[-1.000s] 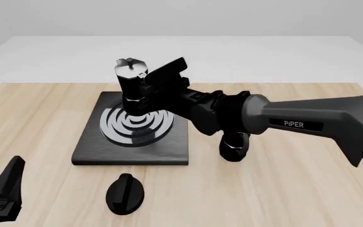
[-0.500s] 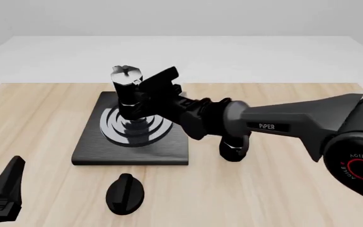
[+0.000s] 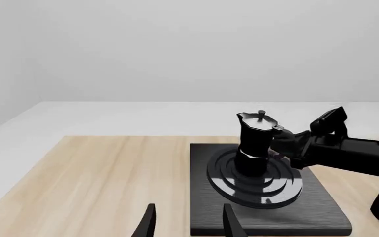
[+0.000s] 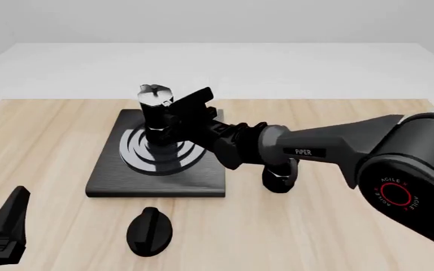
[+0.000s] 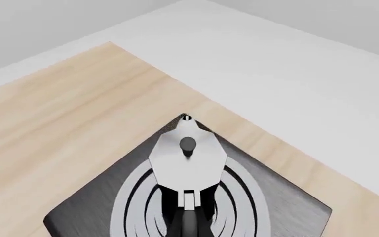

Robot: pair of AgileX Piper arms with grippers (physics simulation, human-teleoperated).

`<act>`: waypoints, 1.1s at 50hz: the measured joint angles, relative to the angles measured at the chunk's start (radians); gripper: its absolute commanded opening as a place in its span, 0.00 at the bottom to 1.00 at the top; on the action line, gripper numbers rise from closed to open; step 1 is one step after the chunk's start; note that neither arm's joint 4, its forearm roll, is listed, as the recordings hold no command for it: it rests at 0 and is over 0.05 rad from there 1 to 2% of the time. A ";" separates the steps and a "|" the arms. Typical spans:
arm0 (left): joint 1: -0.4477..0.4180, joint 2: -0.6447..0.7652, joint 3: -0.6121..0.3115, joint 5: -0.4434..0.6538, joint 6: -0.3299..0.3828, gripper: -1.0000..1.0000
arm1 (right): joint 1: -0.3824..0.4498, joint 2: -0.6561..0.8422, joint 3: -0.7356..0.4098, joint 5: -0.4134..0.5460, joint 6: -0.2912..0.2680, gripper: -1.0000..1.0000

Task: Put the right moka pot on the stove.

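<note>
The right moka pot (image 4: 155, 113), black with a shiny silver lid, stands upright on the burner rings of the stove (image 4: 104, 183). My right gripper (image 4: 174, 118) is shut on its loop handle from the right side. In the left wrist view the right moka pot (image 3: 254, 145) has its base at the rings of the stove (image 3: 321, 217), with the right gripper (image 3: 285, 144) beside it. Looking down, the right wrist view shows the lid (image 5: 188, 158) centred over the rings. My left gripper (image 4: 4, 230) waits open at the near left, far from the stove.
A second black moka pot (image 4: 280, 178) stands on the wooden table just right of the stove, partly hidden by my right arm. A small black oval knob (image 4: 150, 230) lies in front of the stove. The left gripper's fingers (image 3: 148, 224) hold nothing.
The right gripper has lowered the moka pot from just above the burner rings down onto them. The left arm has not moved.
</note>
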 measured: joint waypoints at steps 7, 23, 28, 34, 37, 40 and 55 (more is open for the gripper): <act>0.000 0.000 0.000 0.000 0.000 1.00 | -0.003 0.010 -0.017 0.002 0.007 0.00; 0.000 0.000 0.000 0.000 0.000 1.00 | -0.011 0.025 -0.052 0.017 0.018 1.00; 0.000 0.000 0.000 0.000 0.000 1.00 | -0.020 0.026 -0.063 0.027 0.018 1.00; 0.000 0.000 0.000 0.000 0.000 1.00 | -0.030 0.015 -0.061 0.036 0.017 1.00; 0.000 0.000 0.000 0.000 0.000 1.00 | -0.036 0.007 -0.058 0.041 0.015 1.00; 0.000 0.000 0.000 0.000 0.000 1.00 | -0.041 -0.004 -0.053 0.047 0.012 1.00; 0.000 0.000 0.000 0.000 0.000 1.00 | -0.043 -0.076 0.012 0.063 0.007 1.00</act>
